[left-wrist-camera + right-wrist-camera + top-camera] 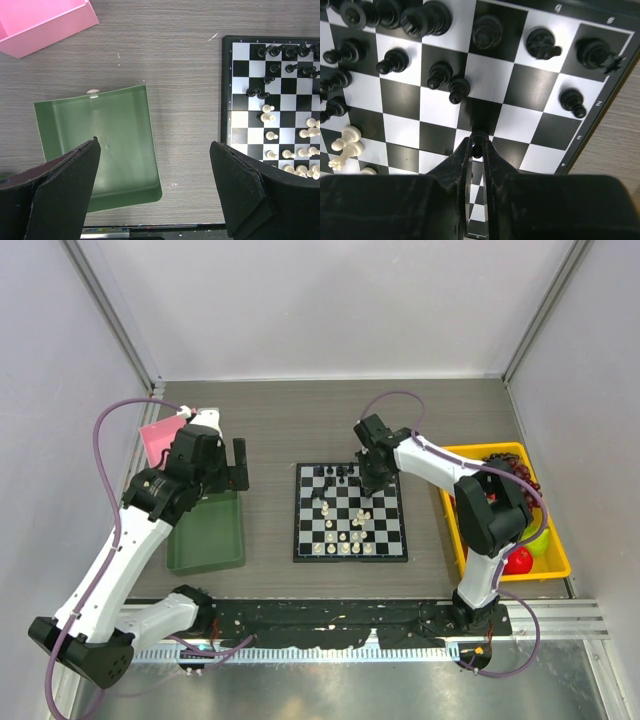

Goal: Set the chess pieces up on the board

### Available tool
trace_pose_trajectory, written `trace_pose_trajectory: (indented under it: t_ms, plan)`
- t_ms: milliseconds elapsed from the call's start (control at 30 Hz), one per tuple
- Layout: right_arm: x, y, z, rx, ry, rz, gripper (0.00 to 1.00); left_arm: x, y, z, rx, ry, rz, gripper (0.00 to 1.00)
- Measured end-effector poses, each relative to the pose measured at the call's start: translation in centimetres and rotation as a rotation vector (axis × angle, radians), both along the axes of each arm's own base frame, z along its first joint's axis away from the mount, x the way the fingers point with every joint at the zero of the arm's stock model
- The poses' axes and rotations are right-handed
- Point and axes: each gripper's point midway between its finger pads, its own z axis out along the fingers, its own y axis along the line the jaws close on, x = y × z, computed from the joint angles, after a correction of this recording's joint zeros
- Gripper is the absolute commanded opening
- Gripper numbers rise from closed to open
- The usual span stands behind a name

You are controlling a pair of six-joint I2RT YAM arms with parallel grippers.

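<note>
Black fingertips of the right gripper (477, 151) are pinched tight on one small black chess piece (478, 140) in the far-right part of the board (390, 535). Other black pieces (395, 60) crowd the board's far edge, and cream pieces (345, 545) fill its near half. The left gripper (155, 145) gapes wide, holding nothing, over the green tray (125, 120) near the tabletop's left edge.

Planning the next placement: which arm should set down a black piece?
Right. The right claw pinches a black piece over the chessboard; the left claw hangs open near the green tray.

Robot lab: panelled test cell (320, 300), mounting rail (340, 625).
</note>
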Motion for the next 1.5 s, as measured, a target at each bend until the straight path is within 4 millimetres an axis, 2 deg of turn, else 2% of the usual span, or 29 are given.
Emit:
trace_pose_trajectory:
  t_ms: [467,933,1300,1500]
  plan:
    - [3.6,-2.8,1.5,0.006,-0.056,-0.105,0.15,-0.1,0.1,0.3,-0.004,-0.010,0.001,0.99]
    - [4.4,-2.7,-0.1,-0.009,-0.031,-0.106,0.17,-0.1,0.3,0.3,-0.004,-0.010,0.008,0.99]
    - [4.5,-2.7,-0.1,-0.009,-0.035,-0.098,0.37,-0.1,0.3,0.3,-0.004,-0.010,0.008,0.99]
    - [4.1,-2.6,0.8,0.010,-0.046,-0.091,0.39,-0.1,0.3,0.1,-0.004,-0.008,0.009,0.99]
